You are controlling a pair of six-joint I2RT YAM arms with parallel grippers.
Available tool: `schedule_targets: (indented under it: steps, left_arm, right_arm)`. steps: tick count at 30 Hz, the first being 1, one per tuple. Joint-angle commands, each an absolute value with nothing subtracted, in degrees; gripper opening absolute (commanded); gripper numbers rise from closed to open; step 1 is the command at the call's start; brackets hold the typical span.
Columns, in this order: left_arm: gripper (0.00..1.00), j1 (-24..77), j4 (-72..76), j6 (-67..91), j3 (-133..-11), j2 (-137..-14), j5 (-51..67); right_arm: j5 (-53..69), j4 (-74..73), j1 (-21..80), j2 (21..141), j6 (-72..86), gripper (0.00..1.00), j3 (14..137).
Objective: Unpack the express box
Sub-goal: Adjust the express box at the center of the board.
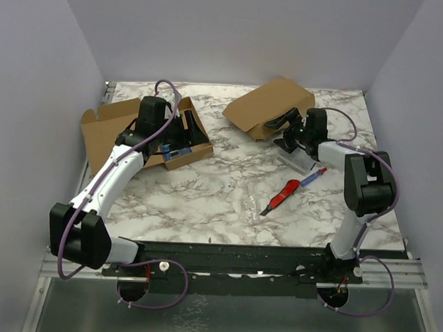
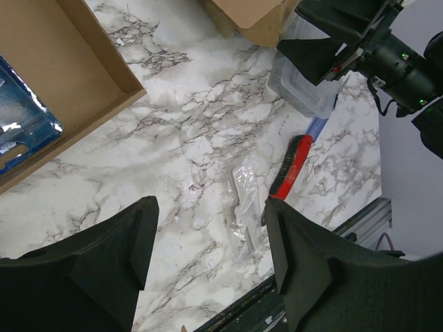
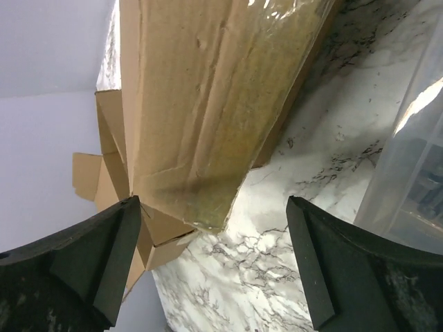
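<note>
From above, the left gripper (image 1: 177,135) hangs over the open express box (image 1: 105,131) at rear left, the right gripper (image 1: 288,132) beside a second cardboard box (image 1: 264,105); left wrist view: jaws wide, empty, above the marble table (image 2: 194,124) near a red utility knife (image 2: 289,169); right wrist view: jaws wide, empty, facing that second box.
</note>
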State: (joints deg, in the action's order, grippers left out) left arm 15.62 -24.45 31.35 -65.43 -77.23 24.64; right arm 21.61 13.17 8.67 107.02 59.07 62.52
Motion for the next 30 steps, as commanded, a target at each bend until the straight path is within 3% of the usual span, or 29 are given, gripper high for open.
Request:
schedule_targets:
  steps: [1,6,10,16,17,19,25,30]
  left_arm:
    - [0.69,15.84,-22.86,32.21,-64.78,-74.71,25.66]
    - [0.69,15.82,-22.85,32.26,-64.75,-74.79,25.87]
    - [0.69,15.82,-22.85,32.19,-64.53,-74.45,25.6]
    - [0.69,19.19,-21.8,26.77,-64.99,-74.22,21.85]
    - [0.69,20.65,-20.96,25.75,-64.77,-73.59,19.43]
    - [0.72,23.11,-16.72,24.44,-63.05,-71.59,15.63]
    - [0.79,26.62,-4.46,24.42,-58.58,-67.96,10.73]
    - [0.74,26.72,-2.9,28.26,-60.03,-73.24,8.87]
  right_arm:
    - [23.58,18.6,8.83,108.45,62.03,0.94,64.87]
    - [23.71,24.57,8.83,110.3,66.55,0.76,65.12]
    - [22.49,32.62,8.92,110.15,73.13,0.5,62.34]
    - [20.04,41.07,9.23,111.08,75.52,0.48,61.89]
    - [20.07,42.09,9.23,111.65,75.64,0.46,62.55]
    - [20.74,43.57,9.23,112.21,75.56,0.31,63.99]
    - [22.7,27.26,9.31,106.72,69.31,0.02,70.25]
    - [23.13,11.3,9.32,98.88,67.44,0.0,71.74]
